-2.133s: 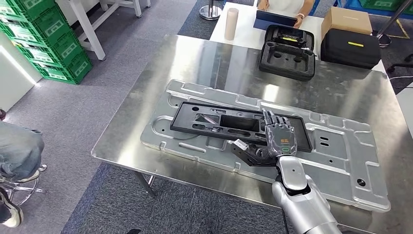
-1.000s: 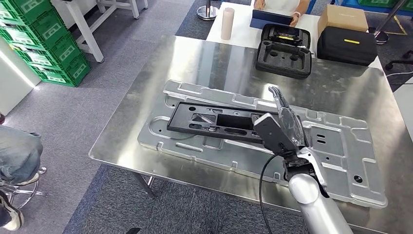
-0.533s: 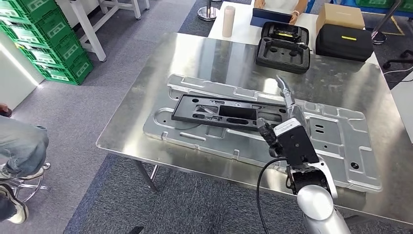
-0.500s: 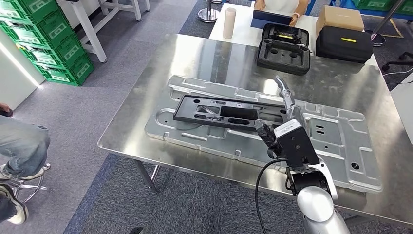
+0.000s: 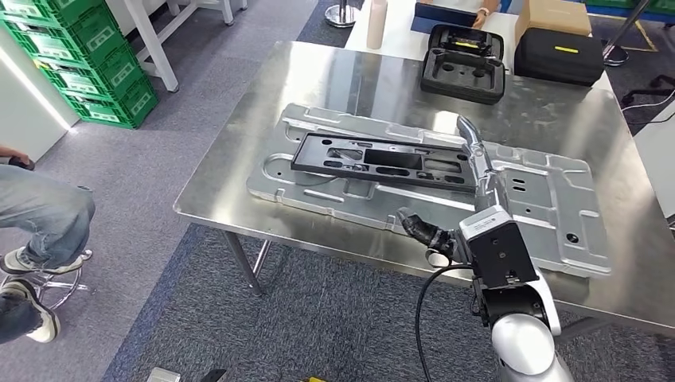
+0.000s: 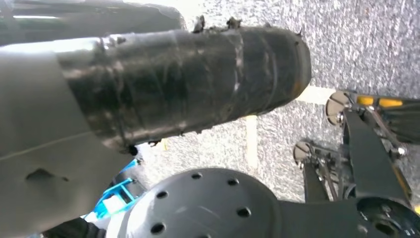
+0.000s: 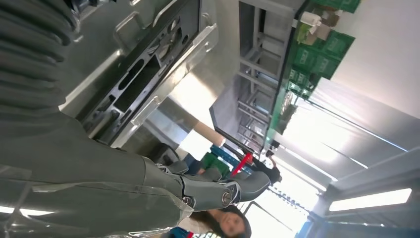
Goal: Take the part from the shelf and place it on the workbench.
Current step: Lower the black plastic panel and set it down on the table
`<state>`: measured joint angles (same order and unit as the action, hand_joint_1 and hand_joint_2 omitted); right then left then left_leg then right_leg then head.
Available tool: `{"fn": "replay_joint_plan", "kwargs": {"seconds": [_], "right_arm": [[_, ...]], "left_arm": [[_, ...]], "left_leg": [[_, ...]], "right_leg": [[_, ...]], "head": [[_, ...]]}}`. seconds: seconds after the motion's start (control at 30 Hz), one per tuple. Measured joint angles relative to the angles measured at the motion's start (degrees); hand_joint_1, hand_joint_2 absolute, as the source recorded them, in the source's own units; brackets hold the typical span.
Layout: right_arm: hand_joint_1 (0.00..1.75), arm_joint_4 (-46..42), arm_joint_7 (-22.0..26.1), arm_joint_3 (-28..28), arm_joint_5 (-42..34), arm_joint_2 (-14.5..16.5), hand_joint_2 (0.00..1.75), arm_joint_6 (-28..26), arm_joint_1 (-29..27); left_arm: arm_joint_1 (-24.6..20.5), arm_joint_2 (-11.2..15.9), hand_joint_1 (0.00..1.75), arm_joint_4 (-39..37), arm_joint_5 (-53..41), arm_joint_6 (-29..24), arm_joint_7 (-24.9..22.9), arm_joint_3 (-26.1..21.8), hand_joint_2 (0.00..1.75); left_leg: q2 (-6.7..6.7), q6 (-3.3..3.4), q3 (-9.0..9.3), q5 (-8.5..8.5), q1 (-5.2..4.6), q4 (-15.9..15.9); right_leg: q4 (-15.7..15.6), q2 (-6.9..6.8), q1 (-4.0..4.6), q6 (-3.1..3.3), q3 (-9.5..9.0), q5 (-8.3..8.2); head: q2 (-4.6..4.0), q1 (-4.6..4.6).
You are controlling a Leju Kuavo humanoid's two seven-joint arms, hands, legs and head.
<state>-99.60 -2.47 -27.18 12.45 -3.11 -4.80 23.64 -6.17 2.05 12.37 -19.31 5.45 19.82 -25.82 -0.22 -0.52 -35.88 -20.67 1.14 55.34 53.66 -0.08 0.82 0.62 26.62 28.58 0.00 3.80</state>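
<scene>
The black frame part (image 5: 382, 159) lies flat on the large silver stamped plate (image 5: 549, 199), which rests on the steel workbench (image 5: 334, 79). My right hand (image 5: 482, 183) stands on edge above the plate, just right of the part's right end. Its fingers point away from me, its thumb (image 5: 418, 227) sticks out over the table's near edge, and it holds nothing. The right wrist view has the part (image 7: 138, 74) on the plate (image 7: 168, 84) beyond the hand's thumb (image 7: 223, 191). In the left wrist view the left hand (image 6: 188, 79) is a dark blurred bulk, its pose unreadable.
An open black foam case (image 5: 463, 68), a closed black case (image 5: 559, 56) and a cardboard box (image 5: 553, 12) sit at the far side. Green crates (image 5: 79, 72) are stacked at the far left. A seated person's legs (image 5: 40, 215) are at the left.
My right hand, which lay flat on the part's right end, has lifted off, turned on edge and drawn back toward the near edge. The whole picture has shifted with the camera.
</scene>
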Motion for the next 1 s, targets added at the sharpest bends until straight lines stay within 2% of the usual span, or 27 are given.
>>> {"fn": "replay_joint_plan", "kwargs": {"seconds": [0.03, 0.07, 0.1, 0.13, 0.17, 0.2, 0.23, 0.27, 0.3, 0.33, 0.4, 0.43, 0.47, 0.53, 0.57, 0.6, 0.67, 0.7, 0.73, 0.77, 0.8, 0.83, 0.87, 0.9, 0.93, 0.97, 1.0], "right_arm": [[0.0, -0.04, 0.04, -0.02, -0.05, 0.03, 1.75, -0.01, -0.05], [0.0, -0.08, 0.07, -0.04, -0.09, 0.09, 1.75, -0.01, -0.11], [0.0, -0.11, 0.1, -0.07, -0.12, 0.17, 1.75, -0.01, -0.14], [0.0, -0.14, 0.14, -0.08, -0.13, 0.25, 1.75, -0.01, -0.16], [0.0, -0.15, 0.15, -0.09, -0.13, 0.31, 1.31, -0.01, -0.21], [0.0, -0.15, 0.15, -0.11, -0.13, 0.34, 0.87, -0.01, -0.27], [0.0, -0.15, 0.15, -0.15, -0.13, 0.34, 0.44, -0.01, -0.35], [0.0, -0.14, 0.15, -0.2, -0.14, 0.34, 0.0, -0.01, -0.42], [0.0, -0.14, 0.16, -0.25, -0.14, 0.34, 0.0, -0.01, -0.49], [0.0, -0.14, 0.18, -0.3, -0.15, 0.34, 0.0, -0.01, -0.55], [0.0, -0.15, 0.3, -0.37, -0.15, 0.34, 0.0, -0.02, -0.63], [0.0, -0.15, 0.38, -0.43, -0.15, 0.34, 0.0, -0.04, -0.67], [0.0, -0.14, 0.45, -0.5, -0.17, 0.34, 0.0, -0.08, -0.74], [0.0, -0.11, 0.58, -0.67, -0.26, 0.32, 0.0, -0.23, -0.99], [0.0, -0.1, 0.62, -0.74, -0.3, 0.29, 0.0, -0.32, -1.13], [0.0, -0.08, 0.65, -0.78, -0.34, 0.26, 0.0, -0.41, -1.26], [0.0, -0.05, 0.68, -0.83, -0.4, 0.21, 0.0, -0.52, -1.58], [0.0, -0.02, 0.69, -0.84, -0.44, 0.2, 0.0, -0.55, -1.8], [0.0, 0.05, 0.7, -0.85, -0.47, 0.19, 0.0, -0.55, -2.04], [0.0, 0.11, 0.7, -0.86, -0.49, 0.18, 0.0, -0.55, -2.25], [0.0, 0.17, 0.7, -0.86, -0.53, 0.18, 0.0, -0.55, -2.38], [0.0, 0.19, 0.7, -0.86, -0.59, 0.17, 0.0, -0.55, -2.45], [0.0, 0.17, 0.7, -0.86, -0.63, 0.18, 0.0, -0.55, -2.47], [0.0, 0.15, 0.73, -0.86, -0.67, 0.2, 0.0, -0.55, -2.45], [0.0, 0.14, 0.75, -0.86, -0.7, 0.21, 0.0, -0.55, -2.43], [0.0, 0.14, 0.78, -0.86, -0.74, 0.21, 0.0, -0.55, -2.42], [0.0, 0.16, 0.79, -0.86, -0.79, 0.22, 0.0, -0.55, -2.46]], "left_arm": [[-0.01, 0.05, 0.0, 0.0, 0.08, 0.01, -0.09, -0.15, 0.0], [0.01, 0.13, 0.0, -0.01, 0.16, 0.01, -0.17, -0.24, 0.0], [0.07, 0.22, 0.0, -0.01, 0.24, 0.01, -0.23, -0.31, 0.0], [0.1, 0.33, 0.0, -0.01, 0.31, 0.02, -0.27, -0.36, 0.0], [0.12, 0.43, 0.0, -0.02, 0.37, 0.05, -0.28, -0.39, 0.0], [0.12, 0.54, 0.0, -0.02, 0.41, 0.1, -0.28, -0.41, 0.0], [0.12, 0.66, 0.0, -0.02, 0.44, 0.15, -0.28, -0.42, 0.0], [0.12, 0.75, 0.0, -0.02, 0.45, 0.2, -0.28, -0.43, 0.0], [0.11, 0.83, 0.0, -0.02, 0.45, 0.26, -0.28, -0.44, 0.0], [0.08, 0.9, 0.0, -0.01, 0.48, 0.32, -0.28, -0.45, 0.0], [-0.09, 1.07, 0.0, 0.0, 0.52, 0.44, -0.27, -0.48, 0.0], [-0.18, 1.14, 0.0, 0.01, 0.54, 0.47, -0.27, -0.5, 0.0], [-0.24, 1.17, 0.0, 0.01, 0.55, 0.47, -0.29, -0.54, 0.0], [-0.19, 1.09, 0.0, -0.02, 0.62, 0.48, -0.36, -0.63, 0.0], [-0.17, 0.99, 0.0, -0.02, 0.66, 0.45, -0.4, -0.72, 0.0], [-0.15, 0.89, 0.0, -0.03, 0.72, 0.43, -0.43, -0.81, 0.0], [-0.21, 0.76, 0.0, -0.01, 0.8, 0.39, -0.46, -0.96, 0.0], [-0.21, 0.75, 0.0, -0.01, 0.84, 0.43, -0.47, -0.99, 0.0], [-0.2, 0.75, 0.0, -0.01, 0.86, 0.46, -0.48, -1.04, 0.0], [-0.18, 0.75, 0.0, -0.02, 0.86, 0.5, -0.49, -1.12, 0.0], [-0.17, 0.75, 0.0, -0.02, 0.87, 0.53, -0.5, -1.21, 0.0], [-0.18, 0.74, 0.0, -0.01, 0.88, 0.54, -0.51, -1.32, 0.0], [-0.19, 0.73, 0.0, -0.01, 0.88, 0.55, -0.51, -1.42, 0.0], [-0.2, 0.72, 0.0, 0.0, 0.88, 0.58, -0.5, -1.51, 0.0], [-0.2, 0.71, 0.0, 0.01, 0.88, 0.61, -0.5, -1.61, 0.0], [-0.19, 0.71, 0.0, 0.01, 0.88, 0.64, -0.5, -1.69, 0.0], [-0.17, 0.73, 0.0, 0.01, 0.88, 0.68, -0.5, -1.76, 0.0]], "left_leg": [[0.01, -0.31, -0.14, -0.15, 0.06, -0.02], [0.01, -0.55, -0.5, -1.3, 0.05, 0.64], [0.01, -0.72, -1.15, -3.61, 0.05, 2.47], [0.03, -0.82, -2.03, -6.77, 0.08, 5.57], [0.03, -0.94, -3.0, -9.75, 0.08, 9.52], [0.04, -1.08, -3.74, -11.69, 0.08, 13.37], [0.04, -1.21, -3.86, -12.14, 0.09, 16.07], [0.06, -1.3, -3.16, -11.26, 0.09, 17.0], [0.07, -1.34, -1.41, -9.63, 0.1, 15.8], [0.08, -1.3, 1.39, -8.13, 0.1, 12.6], [0.07, -0.92, 7.21, -7.89, 0.01, 4.38], [0.03, -0.6, 8.93, -8.51, -0.1, 1.5], [-0.02, -0.21, 9.51, -9.07, -0.24, 0.1], [0.03, 0.63, 8.92, -8.48, -0.2, -0.32], [0.11, 1.07, 8.43, -7.88, -0.09, -0.39], [0.2, 1.44, 7.78, -7.2, 0.06, -0.49], [0.27, 1.84, 6.12, -5.84, 0.12, -0.48], [0.27, 1.85, 5.23, -5.17, 0.11, -0.46], [0.27, 1.79, 4.33, -4.5, 0.11, -0.44], [0.27, 1.7, 3.47, -3.84, 0.12, -0.41], [0.27, 1.58, 2.65, -3.21, 0.12, -0.39], [0.25, 1.42, 1.93, -2.59, 0.12, -0.38], [0.23, 1.22, 1.36, -2.04, 0.07, -0.37], [0.21, 0.96, 0.93, -1.51, 0.0, -0.37], [0.19, 0.63, 0.67, -0.94, -0.04, -0.48], [0.2, 0.26, 0.53, -0.39, -0.05, -0.64], [0.19, -0.15, 0.43, 0.22, -0.04, -0.87]], "right_leg": [[-0.46, -0.09, -0.05, 0.35, 0.32, -0.69], [-0.9, -0.2, -0.17, 0.67, 0.73, -1.44], [-1.34, -0.3, -0.29, 0.99, 1.28, -2.25], [-1.51, -0.39, -0.33, 1.2, 1.88, -2.96], [-1.55, -0.39, -0.3, 1.33, 2.66, -3.61], [-1.46, -0.42, -0.27, 1.34, 3.41, -4.25], [-1.3, -0.46, -0.25, 1.3, 4.22, -4.86], [-1.04, -0.48, -0.24, 1.22, 5.08, -5.42], [-0.66, -0.49, -0.25, 1.11, 5.94, -5.91], [-0.15, -0.48, -0.26, 0.96, 6.86, -6.31], [1.03, -0.51, -0.15, 0.51, 8.4, -6.92], [1.45, -0.56, -0.12, 0.23, 8.9, -7.28], [1.62, -0.64, -0.1, -0.07, 9.22, -7.71], [1.82, -0.57, -0.16, -0.73, 9.71, -8.13], [2.69, -0.42, -0.22, -1.11, 10.2, -7.11], [4.66, -0.25, -0.32, -1.51, 10.98, -5.06], [11.72, -0.08, -0.67, -2.22, 13.02, 0.74], [15.53, -0.09, -0.81, -2.45, 13.86, 2.77], [18.25, -0.09, -0.9, -2.57, 14.12, 3.47], [19.17, -0.09, -0.95, -2.58, 13.57, 2.86], [17.92, -0.09, -0.97, -2.45, 11.98, 1.38], [14.78, -0.08, -0.97, -2.22, 9.41, -0.15], [10.42, -0.08, -0.91, -1.9, 6.13, -0.89], [5.67, -0.06, -0.82, -1.55, 2.9, -0.78], [2.15, -0.04, -0.7, -1.24, 0.64, -0.28], [-0.03, -0.02, -0.56, -0.95, -0.59, 0.24], [-1.0, -0.02, -0.47, -0.64, -0.74, 0.24]], "head": [[0.0, -0.03], [0.0, 0.02], [0.0, 0.04], [0.0, 0.12], [0.0, 0.15], [0.0, 0.16], [0.0, 0.17], [0.0, 0.17], [0.0, 0.2], [0.0, 0.22], [0.0, 0.26], [0.0, 0.25], [0.0, 0.24], [0.0, 0.21], [0.0, 0.09], [0.0, -0.02], [0.0, -0.2], [0.0, -0.21], [0.0, -0.2], [0.0, -0.21], [0.0, -0.2], [0.0, -0.19], [0.0, -0.18], [0.0, -0.14], [0.0, -0.12], [0.0, -0.12], [0.0, -0.1]]}}
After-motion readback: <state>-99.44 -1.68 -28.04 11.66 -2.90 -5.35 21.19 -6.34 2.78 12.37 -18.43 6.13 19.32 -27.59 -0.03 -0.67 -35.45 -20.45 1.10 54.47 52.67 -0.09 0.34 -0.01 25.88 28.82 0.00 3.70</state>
